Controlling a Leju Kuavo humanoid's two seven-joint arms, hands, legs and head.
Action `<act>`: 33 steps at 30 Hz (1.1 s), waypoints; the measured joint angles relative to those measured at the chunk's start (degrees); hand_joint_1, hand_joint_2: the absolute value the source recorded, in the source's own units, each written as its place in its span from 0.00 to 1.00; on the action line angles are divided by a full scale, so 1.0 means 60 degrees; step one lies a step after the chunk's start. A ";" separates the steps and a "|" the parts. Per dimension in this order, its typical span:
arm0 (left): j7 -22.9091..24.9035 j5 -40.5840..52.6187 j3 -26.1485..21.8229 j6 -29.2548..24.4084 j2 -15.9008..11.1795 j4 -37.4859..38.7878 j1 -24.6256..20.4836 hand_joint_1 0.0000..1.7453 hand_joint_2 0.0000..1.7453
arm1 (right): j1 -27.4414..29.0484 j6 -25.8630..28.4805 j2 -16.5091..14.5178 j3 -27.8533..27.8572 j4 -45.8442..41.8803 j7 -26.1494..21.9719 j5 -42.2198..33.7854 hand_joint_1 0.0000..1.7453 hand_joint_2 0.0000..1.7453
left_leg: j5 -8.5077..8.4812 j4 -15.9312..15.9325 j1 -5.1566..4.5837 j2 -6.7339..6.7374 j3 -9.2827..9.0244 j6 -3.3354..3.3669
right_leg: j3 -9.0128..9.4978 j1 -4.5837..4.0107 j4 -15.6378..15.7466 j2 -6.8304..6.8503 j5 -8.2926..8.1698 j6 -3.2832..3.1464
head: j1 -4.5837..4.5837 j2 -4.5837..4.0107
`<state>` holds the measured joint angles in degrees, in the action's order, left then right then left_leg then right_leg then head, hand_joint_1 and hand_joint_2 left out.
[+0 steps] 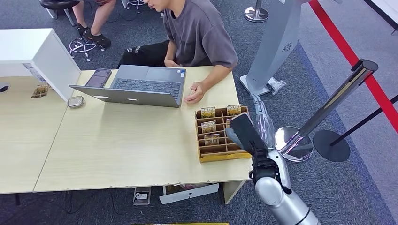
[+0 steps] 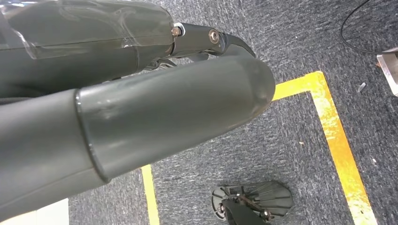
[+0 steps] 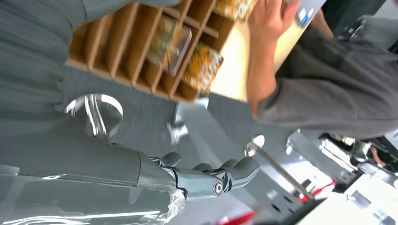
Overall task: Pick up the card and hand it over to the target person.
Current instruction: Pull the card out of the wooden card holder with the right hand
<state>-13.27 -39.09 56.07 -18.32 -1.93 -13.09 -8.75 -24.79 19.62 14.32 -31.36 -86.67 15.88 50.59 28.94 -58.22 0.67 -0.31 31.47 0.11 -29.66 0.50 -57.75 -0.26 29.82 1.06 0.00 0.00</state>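
The cards [image 1: 208, 112] stand upright on edge in a brown divided cardboard tray [image 1: 220, 156] at the right end of the light wooden table [image 1: 131, 150]. Each card shows a yellow-and-dark printed face with lettering along its top; the lettering is too small to read. Five cards are visible in the head view, set in the slots farther from the robot. Their faces point toward the robot, and their long axes run parallel to the table's near edge.

The right hand [image 1: 244, 133] hovers over the right side of the tray, fingers [image 3: 234, 171] extended and apart, gripping nothing.

The left hand [image 2: 155, 108] hangs over grey carpet with yellow floor tape [image 2: 335, 140]. Its finger state cannot be determined.

A seated person rests a hand [image 1: 195, 93] on the table beside an open laptop [image 1: 136, 86], just beyond the tray.
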 joint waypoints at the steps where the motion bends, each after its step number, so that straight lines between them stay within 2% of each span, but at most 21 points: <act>1: 0.0009 0.0006 -0.0003 0.0007 0.0001 0.0000 -0.0015 0.00 0.00 | -0.0067 -0.0155 0.0005 -0.0051 0.0117 0.0078 0.0065 0.30 1.00 | -0.0002 0.0002 0.0000 0.0001 0.0000 0.0000 | 0.0000 0.0000 0.0002 -0.0001 -0.0002 0.0000 | 0.0000 0.0000; 7: 0.0056 0.0053 0.0004 0.0026 0.0010 0.0012 -0.0025 0.00 0.00 | -0.0153 -0.0557 0.0057 -0.0218 0.0546 0.0380 0.0374 0.25 1.00 | 0.0000 0.0013 0.0002 0.0000 -0.0016 -0.0001 | 0.0018 -0.0002 0.0015 0.0000 -0.0001 -0.0001 | 0.0000 0.0000; 28: 0.0190 0.0219 0.0067 0.0118 -0.0002 0.0011 -0.0104 0.00 0.00 | -0.0342 -0.1292 -0.0051 -0.0654 0.1583 0.0671 0.0927 0.50 1.00 | 0.0002 0.0014 0.0004 0.0005 -0.0015 -0.0002 | 0.0017 -0.0004 0.0015 -0.0004 -0.0001 -0.0003 | 0.0000 0.0000; 33: 0.0232 0.0276 0.0100 0.0149 -0.0006 -0.0023 -0.0147 0.00 0.00 | -0.0536 -0.1379 -0.0221 -0.0850 0.1993 0.0595 0.1017 0.49 1.00 | 0.0001 0.0015 0.0003 0.0014 -0.0016 -0.0003 | 0.0015 -0.0004 0.0014 -0.0012 -0.0004 -0.0004 | 0.0000 0.0000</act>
<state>-11.88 -37.44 56.67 -17.43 -1.97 -13.23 -9.63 -28.00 11.35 13.00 -36.46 -74.72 19.45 56.69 28.95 -58.13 0.69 -0.23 31.38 0.09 -29.56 0.48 -57.67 -0.33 29.80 1.03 0.00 0.00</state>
